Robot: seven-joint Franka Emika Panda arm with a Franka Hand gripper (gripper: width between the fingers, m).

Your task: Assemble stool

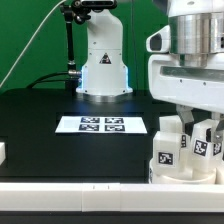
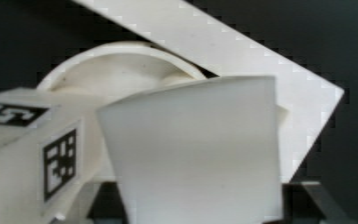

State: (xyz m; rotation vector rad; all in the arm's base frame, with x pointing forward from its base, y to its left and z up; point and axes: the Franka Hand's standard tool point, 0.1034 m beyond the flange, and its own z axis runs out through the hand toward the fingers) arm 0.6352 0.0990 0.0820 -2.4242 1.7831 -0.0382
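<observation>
Stool leg [image 2: 202, 150], smooth white plastic and blocky, fills the gap between your fingers [image 1: 192, 133], which clamp it from both sides. Just under them sits the round rimmed seat [image 1: 180, 168] at the black counter's [image 1: 40, 110] near edge, with a tagged leg [image 1: 167, 140] beside. Beyond the fingers you have open room around the flat marker board [image 1: 102, 125].

**No readable text: fiducial tags only**

Marker board [image 1: 101, 125] carries a grid of black-and-white square tags, no letters or digits legible. Same tag patterns on the stool legs [image 1: 168, 143], and on a leg [image 2: 30, 140] in the wrist view. No brand marks legible.
</observation>
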